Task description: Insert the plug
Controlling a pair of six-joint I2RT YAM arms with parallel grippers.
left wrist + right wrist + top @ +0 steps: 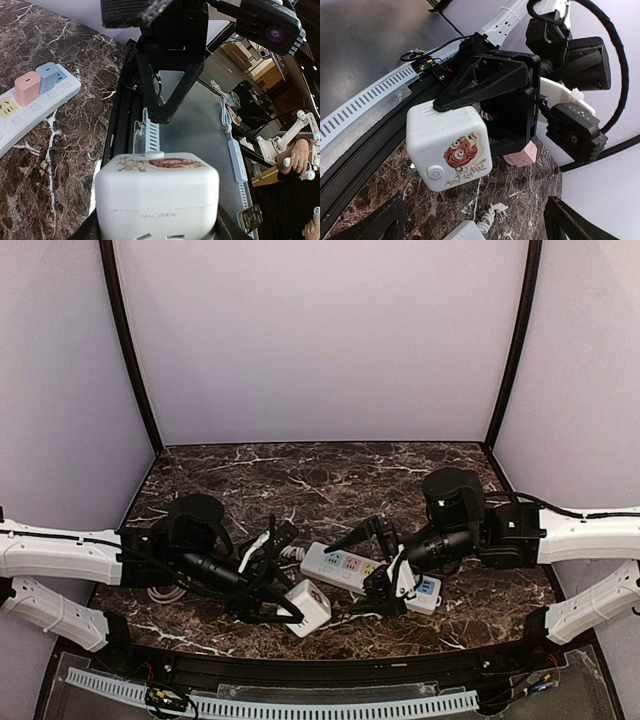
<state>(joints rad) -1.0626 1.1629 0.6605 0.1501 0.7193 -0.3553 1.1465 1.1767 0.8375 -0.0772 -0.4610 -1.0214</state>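
A white cube socket (306, 607) with a red cartoon face (449, 145) sits near the table's front edge. My left gripper (284, 604) is shut on it, and its sides fill the bottom of the left wrist view (156, 195). A white power strip (338, 565) carrying pink and blue adapters (27, 87) lies at the middle. My right gripper (365, 562) is open over the strip's right part, with its fingers (370, 225) wide apart and nothing between them. A small white plug (499, 212) on a twisted cord lies on the marble below the cube.
The white and blue right end of the strip lies partly hidden by the right gripper. A pink cube adapter (522, 154) shows behind the left gripper. Black cables (262, 540) and a coiled grey cord (165, 593) lie by the left arm. The table's front rail (320, 665) is close.
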